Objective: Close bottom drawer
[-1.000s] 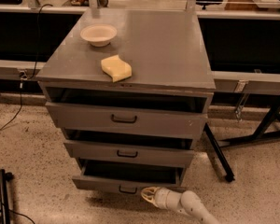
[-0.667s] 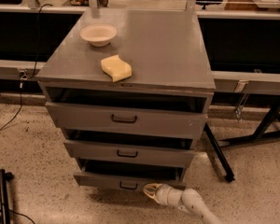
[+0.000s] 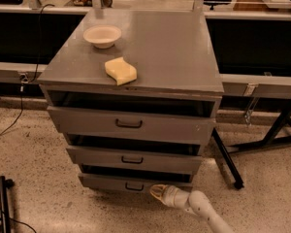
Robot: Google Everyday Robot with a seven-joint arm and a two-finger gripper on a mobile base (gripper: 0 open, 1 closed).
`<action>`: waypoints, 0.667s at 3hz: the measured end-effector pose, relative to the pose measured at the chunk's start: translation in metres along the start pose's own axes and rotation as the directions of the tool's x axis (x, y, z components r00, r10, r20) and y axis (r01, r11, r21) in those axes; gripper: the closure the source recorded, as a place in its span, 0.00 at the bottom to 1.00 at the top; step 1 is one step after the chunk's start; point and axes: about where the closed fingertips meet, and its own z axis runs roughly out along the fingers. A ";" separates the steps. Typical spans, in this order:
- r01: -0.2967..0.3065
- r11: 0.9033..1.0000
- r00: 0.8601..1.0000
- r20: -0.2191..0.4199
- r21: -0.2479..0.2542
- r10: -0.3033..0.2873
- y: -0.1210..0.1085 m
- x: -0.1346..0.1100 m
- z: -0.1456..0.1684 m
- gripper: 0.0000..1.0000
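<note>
At the bottom drawer (image 3: pixel 106 182) front, the gripper (image 3: pixel 157 192) is set for pushing it shut, with its fingers closed.

my gripper (image 3: pixel 158 192) sits low, near the bottom of the view and just right of its middle, its tan tip pointing left and a little up. behind it my white wrist (image 3: pixel 177 197) and arm (image 3: pixel 211 218) run down to the right in a slanted line, bent slightly at one rounded joint — the rest lies out of view.
</note>
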 end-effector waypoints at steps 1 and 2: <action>-0.003 1.000 1.000 0.008 0.005 0.003 -0.004 0.000 0.001 1.00; -0.034 0.999 0.999 0.042 -0.013 0.034 -0.003 0.010 0.011 1.00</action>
